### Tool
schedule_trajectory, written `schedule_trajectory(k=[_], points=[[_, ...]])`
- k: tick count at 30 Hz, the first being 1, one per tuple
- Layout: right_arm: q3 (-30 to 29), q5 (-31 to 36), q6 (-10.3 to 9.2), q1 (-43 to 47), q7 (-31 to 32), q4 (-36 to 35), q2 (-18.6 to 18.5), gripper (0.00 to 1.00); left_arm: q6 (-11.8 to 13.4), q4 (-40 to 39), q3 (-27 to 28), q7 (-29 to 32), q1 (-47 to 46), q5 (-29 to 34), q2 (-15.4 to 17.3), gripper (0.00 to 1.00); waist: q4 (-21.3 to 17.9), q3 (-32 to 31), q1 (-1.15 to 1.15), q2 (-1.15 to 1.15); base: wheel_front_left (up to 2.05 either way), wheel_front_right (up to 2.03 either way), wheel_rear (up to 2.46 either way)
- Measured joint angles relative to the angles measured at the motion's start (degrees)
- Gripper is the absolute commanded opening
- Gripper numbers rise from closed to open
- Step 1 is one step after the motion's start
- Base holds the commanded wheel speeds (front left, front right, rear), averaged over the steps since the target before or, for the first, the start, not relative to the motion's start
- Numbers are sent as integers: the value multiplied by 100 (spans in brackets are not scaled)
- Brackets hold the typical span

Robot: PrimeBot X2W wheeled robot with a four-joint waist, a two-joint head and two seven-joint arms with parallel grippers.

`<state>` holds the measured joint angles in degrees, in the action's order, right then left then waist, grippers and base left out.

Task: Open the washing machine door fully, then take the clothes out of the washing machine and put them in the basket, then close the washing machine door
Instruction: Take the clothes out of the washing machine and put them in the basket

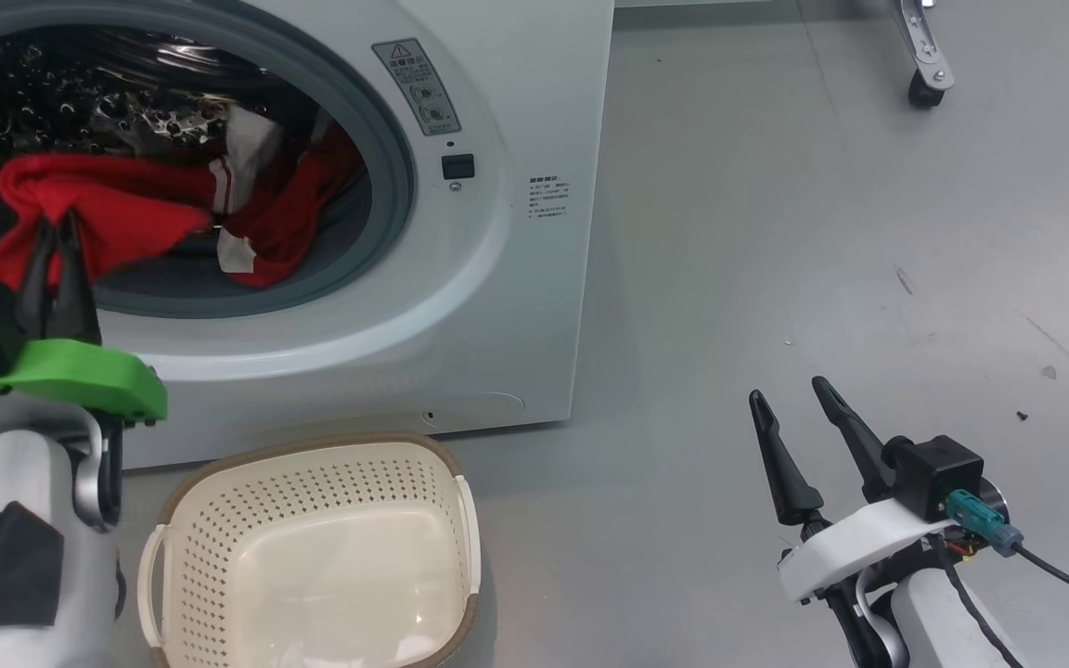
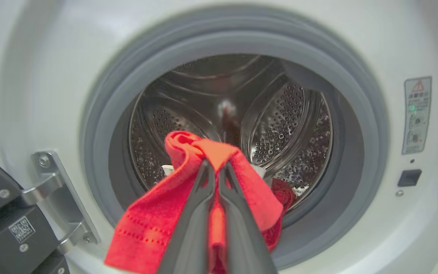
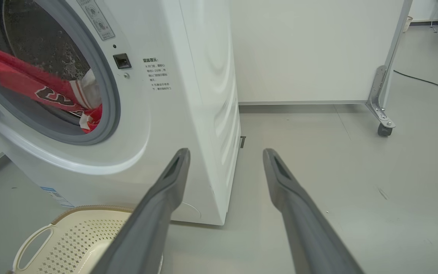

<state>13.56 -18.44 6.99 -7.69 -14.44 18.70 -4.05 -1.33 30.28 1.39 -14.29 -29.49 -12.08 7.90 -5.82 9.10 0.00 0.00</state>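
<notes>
Currently | left gripper [image 1: 59, 227] clenched on red garment [image 1: 98, 209] at washing machine [image 1: 516, 278] drum mouth, far left | right gripper [image 1: 789, 390] spread, holding nothing, near right | basket [image 1: 312, 487] on floor before washing machine, near left

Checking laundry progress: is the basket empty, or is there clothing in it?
Empty: the cream basket shows bare perforated walls and floor. The red clothes hang at the mouth of the washing machine, pinched in the shut left pincer.

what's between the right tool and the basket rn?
Just bare grey floor, seen in the head view. The open right tool stands clear of the basket, nothing lying between.
</notes>
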Motion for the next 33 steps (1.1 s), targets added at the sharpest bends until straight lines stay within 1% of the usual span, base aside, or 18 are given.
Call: schedule_trajectory(k=[4, 9, 14, 21, 27, 33], points=[[4, 1, 0, 0, 0, -13, 1, 100, 1, -666, 89, -9, 21, 0, -21, 0, 19, -19, 0, 0, 0, 0, 0], [3, 0, 0, 0, 0, -46, 3, 100, 3, -1324, 210, -16, 165, 2, -143, 0, 41, -41, 0, 0, 0, 0, 0], [0, -1, 0, 1, 0, -77, 5, 100, 5, -1998, 280, -18, 316, 34, -186, 0, 54, -57, 0, 0, 0, 0, 0], [9, -1, 0, 2, 0, -77, 7, 100, 35, -2744, 363, -42, 475, 137, -208, 0, 69, -75, 0, 0, 0, 0, 0], [10, -1, 0, 3, 0, -78, 8, 100, 36, -3073, 355, -43, 595, 169, -290, 0, 75, -94, 0, 0, 0, 0, 0], [30, -1, 0, 13, 0, -78, 13, 100, 35, -3110, 261, -43, 927, 218, -325, 0, 82, -109, 0, 0, 0, 0, 0]])
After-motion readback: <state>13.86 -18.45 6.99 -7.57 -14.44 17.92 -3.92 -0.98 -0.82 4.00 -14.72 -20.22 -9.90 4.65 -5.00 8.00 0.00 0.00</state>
